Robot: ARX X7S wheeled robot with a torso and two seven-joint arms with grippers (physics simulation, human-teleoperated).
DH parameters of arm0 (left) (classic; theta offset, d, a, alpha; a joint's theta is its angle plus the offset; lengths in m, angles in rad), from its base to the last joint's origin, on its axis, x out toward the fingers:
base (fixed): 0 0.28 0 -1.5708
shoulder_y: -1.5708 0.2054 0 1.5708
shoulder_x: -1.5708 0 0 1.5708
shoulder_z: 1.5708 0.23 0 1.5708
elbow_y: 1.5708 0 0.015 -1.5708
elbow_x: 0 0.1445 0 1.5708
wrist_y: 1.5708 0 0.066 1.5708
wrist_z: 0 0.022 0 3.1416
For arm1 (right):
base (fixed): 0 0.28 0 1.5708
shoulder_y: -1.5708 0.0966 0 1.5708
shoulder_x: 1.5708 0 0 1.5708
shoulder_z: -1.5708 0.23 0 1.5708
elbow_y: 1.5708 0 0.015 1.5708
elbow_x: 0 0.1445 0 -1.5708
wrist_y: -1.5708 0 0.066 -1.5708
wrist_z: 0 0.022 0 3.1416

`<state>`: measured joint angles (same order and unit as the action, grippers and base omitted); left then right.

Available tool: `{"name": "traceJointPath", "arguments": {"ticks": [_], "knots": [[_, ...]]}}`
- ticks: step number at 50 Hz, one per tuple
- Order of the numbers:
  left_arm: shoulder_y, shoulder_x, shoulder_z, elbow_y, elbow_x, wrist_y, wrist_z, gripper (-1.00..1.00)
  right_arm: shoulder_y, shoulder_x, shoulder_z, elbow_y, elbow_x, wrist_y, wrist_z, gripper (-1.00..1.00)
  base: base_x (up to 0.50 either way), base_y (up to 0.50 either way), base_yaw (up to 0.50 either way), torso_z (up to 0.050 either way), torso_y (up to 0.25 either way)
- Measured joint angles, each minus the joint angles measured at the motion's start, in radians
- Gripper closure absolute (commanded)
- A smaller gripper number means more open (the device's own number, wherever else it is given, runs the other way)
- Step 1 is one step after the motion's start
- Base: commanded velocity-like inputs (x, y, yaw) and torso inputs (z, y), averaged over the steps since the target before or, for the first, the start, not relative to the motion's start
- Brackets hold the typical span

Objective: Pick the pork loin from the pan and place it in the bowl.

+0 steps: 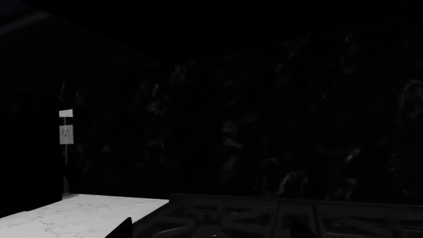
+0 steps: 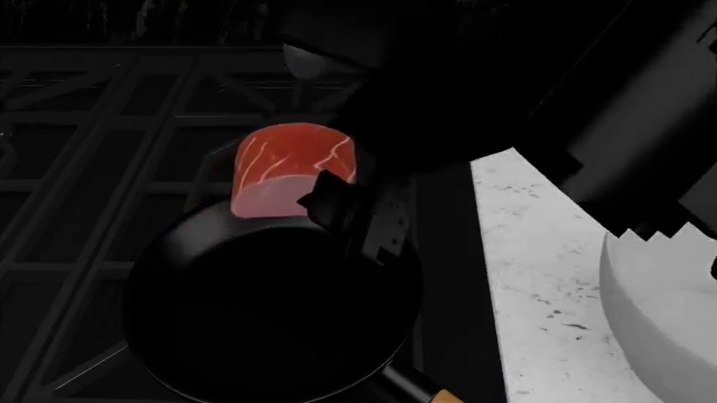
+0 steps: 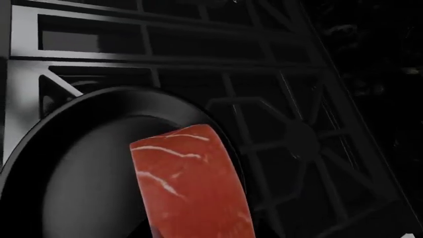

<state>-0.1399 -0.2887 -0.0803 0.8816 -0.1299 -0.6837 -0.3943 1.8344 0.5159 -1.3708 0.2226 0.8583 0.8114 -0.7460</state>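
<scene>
Pork loin [image 2: 294, 170] pinched in right fingers [image 2: 336, 201] above pan [image 2: 269, 311]; bowl [image 2: 661, 294] head-view only; left fingertips just visible, apart.

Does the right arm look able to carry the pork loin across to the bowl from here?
Probably yes. The right gripper seems to hold the pork loin above the far rim of the pan, and the bowl sits on the marble counter to the right, with nothing visible between them.

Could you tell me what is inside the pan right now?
The pan looks bare black inside. The pork loin, held by the right hand, is over its far rim; the spot beneath the meat is hidden.
</scene>
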Motion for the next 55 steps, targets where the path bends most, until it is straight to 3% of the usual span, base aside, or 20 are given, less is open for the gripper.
{"name": "traceJointPath", "arguments": {"ticks": [30, 55], "knots": [[-0.016, -0.004, 0.017, -0.144, -0.035, 0.116, 0.041, -1.0, 0.033, 0.402, 0.221, -0.44, 0.359, 0.34, 0.513, 1.0, 0.0, 0.0, 0.0, 0.0, 0.0], [-0.038, -0.003, 0.025, -0.269, -0.063, 0.211, 0.075, -1.0, 0.093, 0.646, 0.349, -0.583, 0.699, 0.515, 0.906, 1.0, 0.0, 0.0, 0.0, 0.0, 0.0]]}}
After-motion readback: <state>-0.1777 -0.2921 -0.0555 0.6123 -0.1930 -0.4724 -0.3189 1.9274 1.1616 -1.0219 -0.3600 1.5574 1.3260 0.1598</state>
